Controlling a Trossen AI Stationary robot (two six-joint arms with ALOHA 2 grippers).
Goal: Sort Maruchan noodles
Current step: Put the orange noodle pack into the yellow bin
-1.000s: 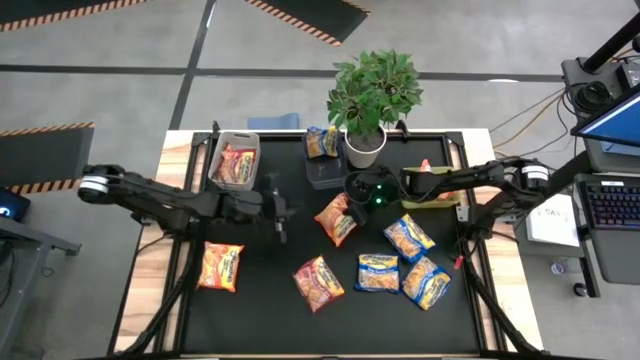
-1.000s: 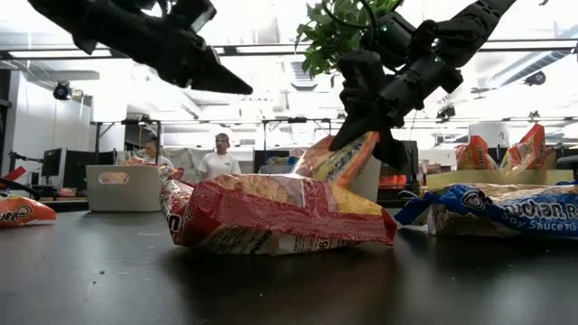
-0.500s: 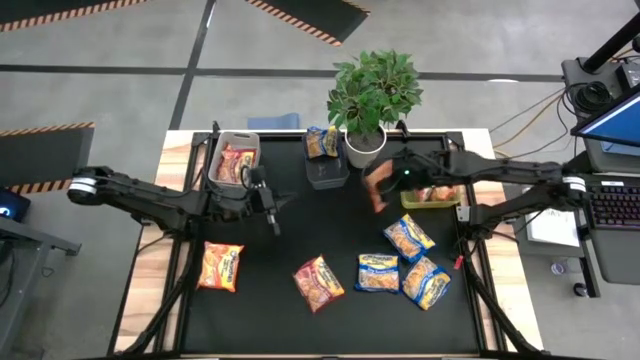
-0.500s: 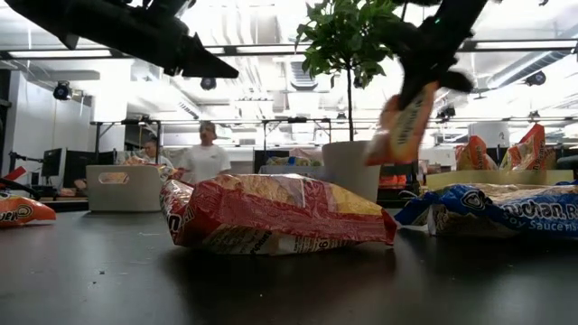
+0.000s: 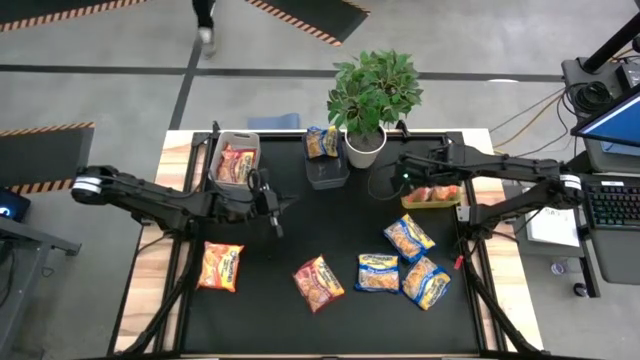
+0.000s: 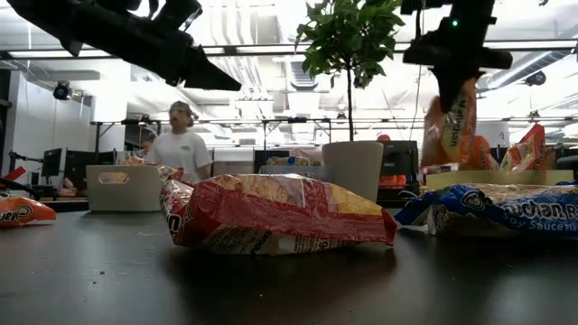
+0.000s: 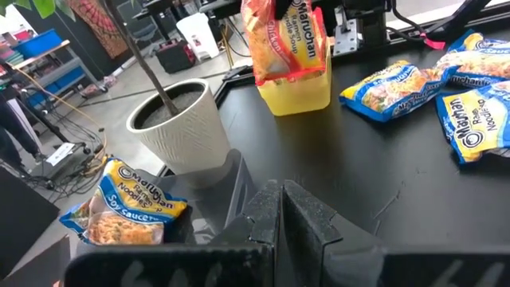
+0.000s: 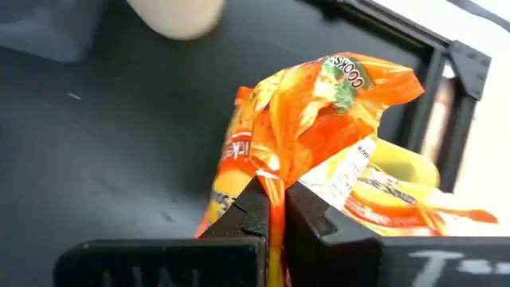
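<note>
Above the yellow-green bin (image 5: pixel 432 197) hung an orange noodle packet (image 6: pixel 452 117), pinched at its edge by the right hand (image 8: pixel 275 209). Half a second earlier it had been short of the bin, beside the potted plant (image 5: pixel 372 95); release probably came next. Left of the plant, the left hand (image 7: pixel 279 209) waited with fingers together. Five packets remained on the black tabletop (image 5: pixel 300 235), forward of the plant. Beyond it, a person (image 6: pixel 179 144) crossed the room, apparently walking.
</note>
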